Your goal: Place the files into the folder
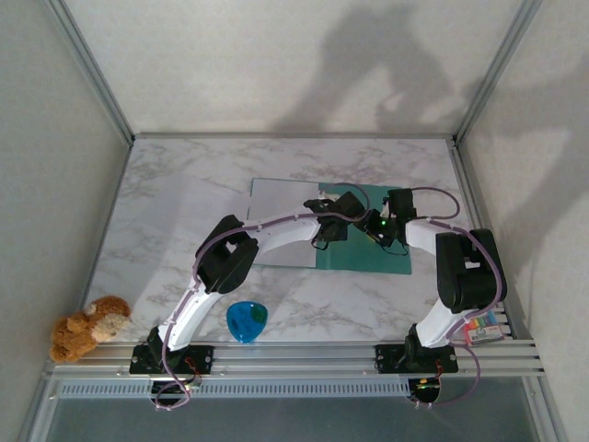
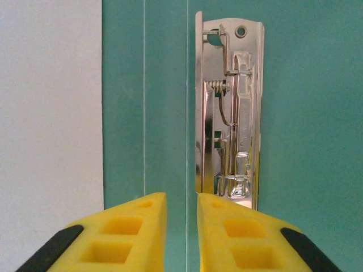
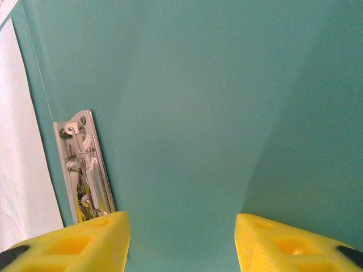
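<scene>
— Left gripper first: we see its yellow fingers drawn nearly together with a slim gap between them, and nothing in that gap. It hangs over the creased spine of the open folder, just beside the metal spring clip.

— And the right gripper?

— Parted about halfway and empty, low over the teal panel to the right of that clip (which sits at the left edge of its own view). We judge the two flank the clip because its lever must be lifted before any paper can slide under.

— Where are the files?

— From above, a pale grey rectangle lies flat left of the spine, touching the teal half. We take that for the sheets, though we cannot tell them apart from the folder's own pale inner leaf.

— How far along are we?

— Early, we think. Nothing sits under the clip, and the folder lies spread flat on the marble table.
</scene>
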`<control>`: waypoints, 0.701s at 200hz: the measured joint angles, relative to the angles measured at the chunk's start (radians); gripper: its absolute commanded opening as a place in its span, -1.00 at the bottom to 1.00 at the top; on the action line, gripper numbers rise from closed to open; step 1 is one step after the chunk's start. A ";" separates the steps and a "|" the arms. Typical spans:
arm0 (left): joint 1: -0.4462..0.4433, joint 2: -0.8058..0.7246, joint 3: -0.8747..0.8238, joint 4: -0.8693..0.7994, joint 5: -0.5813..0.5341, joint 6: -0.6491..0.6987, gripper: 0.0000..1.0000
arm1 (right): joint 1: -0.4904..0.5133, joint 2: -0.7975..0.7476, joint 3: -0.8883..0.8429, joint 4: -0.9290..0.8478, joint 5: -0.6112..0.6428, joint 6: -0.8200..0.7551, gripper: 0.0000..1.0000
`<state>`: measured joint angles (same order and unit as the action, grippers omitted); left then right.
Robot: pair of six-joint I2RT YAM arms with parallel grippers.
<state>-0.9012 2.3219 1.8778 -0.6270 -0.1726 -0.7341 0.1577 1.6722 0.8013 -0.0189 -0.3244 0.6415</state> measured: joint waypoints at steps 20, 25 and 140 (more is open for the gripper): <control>-0.002 0.002 0.000 0.000 0.005 0.000 -0.51 | 0.000 0.009 0.007 0.000 -0.001 0.000 0.02; -0.002 0.002 0.000 0.000 0.010 0.000 -0.49 | 0.000 0.012 0.010 -0.001 -0.001 0.000 0.02; -0.014 0.003 0.000 0.001 0.045 0.004 -0.59 | -0.001 0.039 0.037 -0.002 -0.013 0.000 0.01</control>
<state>-0.9150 2.3245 1.8778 -0.6258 -0.1280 -0.7300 0.1566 1.7115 0.8383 -0.0212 -0.3374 0.6415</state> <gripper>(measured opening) 0.206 0.509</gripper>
